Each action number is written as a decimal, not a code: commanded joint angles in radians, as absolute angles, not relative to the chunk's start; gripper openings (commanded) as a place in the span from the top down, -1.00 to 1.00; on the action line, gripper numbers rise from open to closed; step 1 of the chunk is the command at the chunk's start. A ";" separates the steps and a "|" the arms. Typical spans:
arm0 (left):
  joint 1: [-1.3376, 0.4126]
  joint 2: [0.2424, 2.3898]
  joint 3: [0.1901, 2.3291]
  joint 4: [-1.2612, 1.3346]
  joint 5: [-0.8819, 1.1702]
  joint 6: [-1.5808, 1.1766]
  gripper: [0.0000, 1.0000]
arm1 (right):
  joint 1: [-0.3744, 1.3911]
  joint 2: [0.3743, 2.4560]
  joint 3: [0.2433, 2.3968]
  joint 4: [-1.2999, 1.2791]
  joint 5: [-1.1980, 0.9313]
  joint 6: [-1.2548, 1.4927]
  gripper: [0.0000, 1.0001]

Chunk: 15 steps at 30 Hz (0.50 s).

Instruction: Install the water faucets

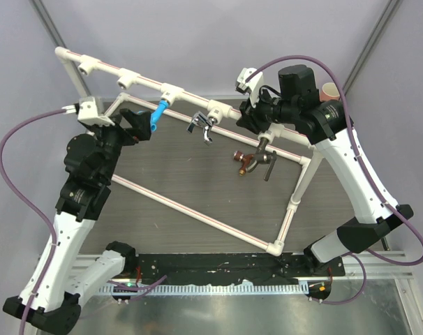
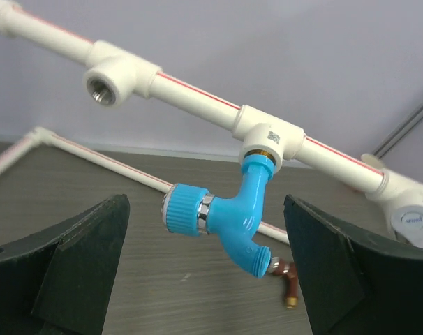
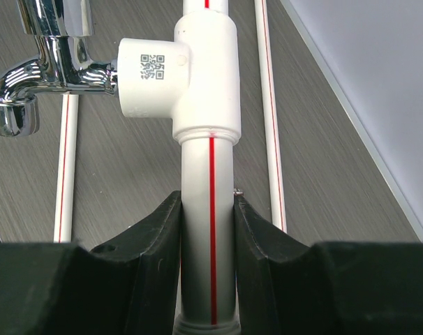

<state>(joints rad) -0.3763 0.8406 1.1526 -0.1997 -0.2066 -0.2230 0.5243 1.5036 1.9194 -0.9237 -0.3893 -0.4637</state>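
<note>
Three faucets fitted, one waiting. The left gripper (image 2: 204, 279) stands wide open with a finger on either side of the blue faucet (image 2: 225, 220), touching nothing. That faucet hangs threaded into a white tee (image 2: 271, 136) on the pipe rail (image 3: 208, 174). The right gripper (image 3: 208, 237) is clamped tight on the pipe rail just beside the tee that carries the silver faucet (image 3: 37, 77), apparently steadying the frame. The dark grey faucet (image 1: 268, 164) hangs from another tee on the rail, the copper faucet lies on the table (image 1: 197, 188) inside the frame, not yet fitted, and an empty socket (image 2: 105, 82) shows further along the rail. All four are small, rigid pieces. The metal ones are probably dense for their size and slick where plated, while the blue one looks like light plastic. Each is best gripped across the body near the threaded stem, since a handle or lever would likely turn in the fingers.
</note>
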 commanded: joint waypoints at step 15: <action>-0.232 0.831 0.815 0.130 -0.115 -1.497 -0.70 | 0.540 1.543 1.887 -0.927 -0.423 -0.439 0.99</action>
<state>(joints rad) -0.2359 0.8013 0.8223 -0.0406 -0.1730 -1.3300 0.5243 1.5036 1.9190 -0.9237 -0.3828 -0.4656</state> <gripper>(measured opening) 0.861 0.366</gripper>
